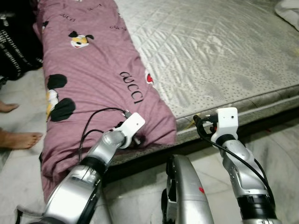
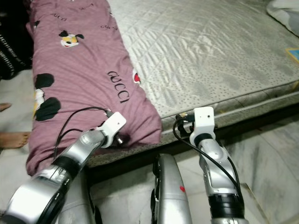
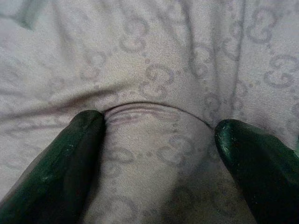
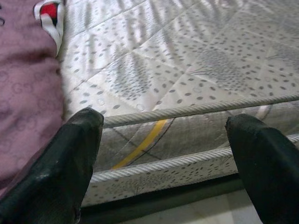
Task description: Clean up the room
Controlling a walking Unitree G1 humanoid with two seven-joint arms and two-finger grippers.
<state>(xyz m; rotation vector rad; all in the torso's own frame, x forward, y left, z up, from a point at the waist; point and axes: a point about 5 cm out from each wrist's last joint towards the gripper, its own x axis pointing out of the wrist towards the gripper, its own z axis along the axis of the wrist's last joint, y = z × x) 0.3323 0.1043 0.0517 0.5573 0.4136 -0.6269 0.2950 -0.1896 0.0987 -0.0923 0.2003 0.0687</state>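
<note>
My left gripper (image 3: 159, 140) spreads wide against the blanket (image 1: 93, 60) (ready to pinch a fold); my right gripper (image 4: 161, 140) waits open by the mattress (image 1: 219, 51).

Lighting's pretty even and soft indoors across the 2 head views, with a bright sheen on the quilted mattress (image 1: 219, 51) top toward the far side and a dark shadow band under its near edge by the floor (image 1: 275, 140). Head views are sharp, no motion blur, just a bit of wide-angle stretch at the near corners. The left wrist view is dim and washed-out, the blanket (image 3: 154, 70) looks greyish and the 2 black fingers (image 3: 56, 172) are soft and out of focus, while the right wrist view is brighter with similarly blurry fingers (image 4: 60, 168).
</note>
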